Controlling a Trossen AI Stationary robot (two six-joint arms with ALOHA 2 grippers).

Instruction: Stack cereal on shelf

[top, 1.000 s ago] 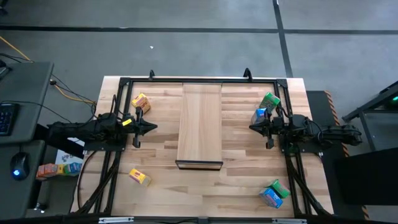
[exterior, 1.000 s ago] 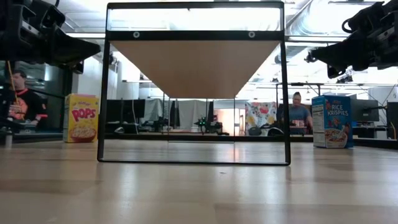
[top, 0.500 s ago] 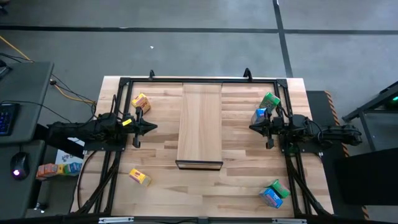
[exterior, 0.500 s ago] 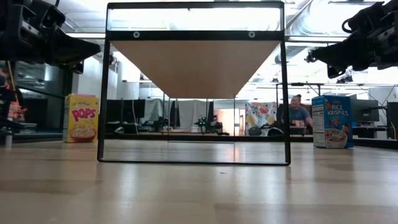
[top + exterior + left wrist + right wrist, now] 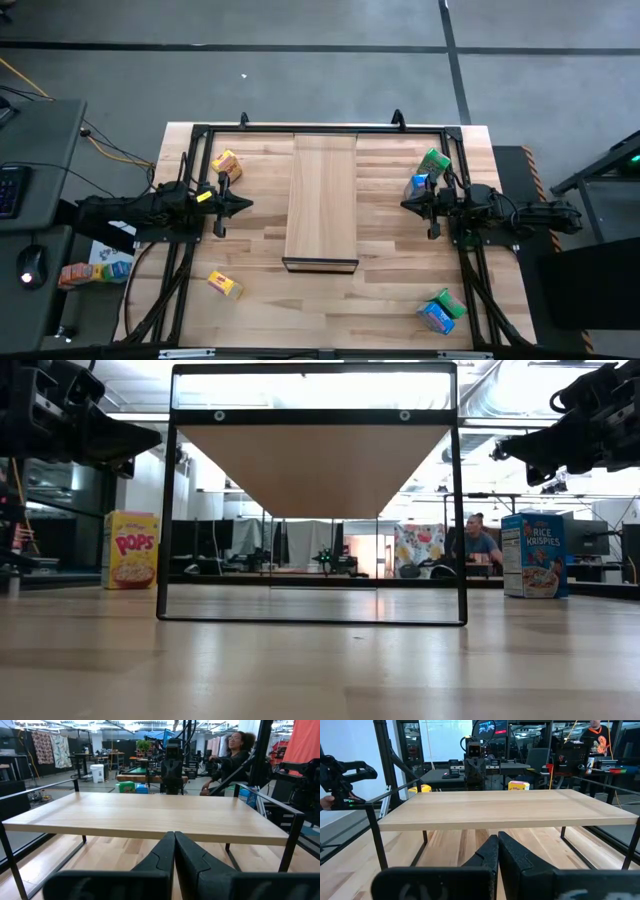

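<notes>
The pale wooden shelf (image 5: 322,200) stands on a black frame in the table's middle. A yellow cereal box (image 5: 226,163) sits at the far left and another (image 5: 225,285) at the near left. A green box (image 5: 435,160) and a blue box (image 5: 418,185) sit at the far right; a green and blue pair (image 5: 439,312) lies at the near right. My left gripper (image 5: 246,205) hovers left of the shelf, shut and empty. My right gripper (image 5: 406,206) hovers right of the shelf, shut and empty.
A black rail frame (image 5: 320,129) runs around the table's edges. More small boxes (image 5: 95,270) lie off the table at the left. A person (image 5: 235,750) sits beyond the table. Bare tabletop lies in front of the shelf's near end.
</notes>
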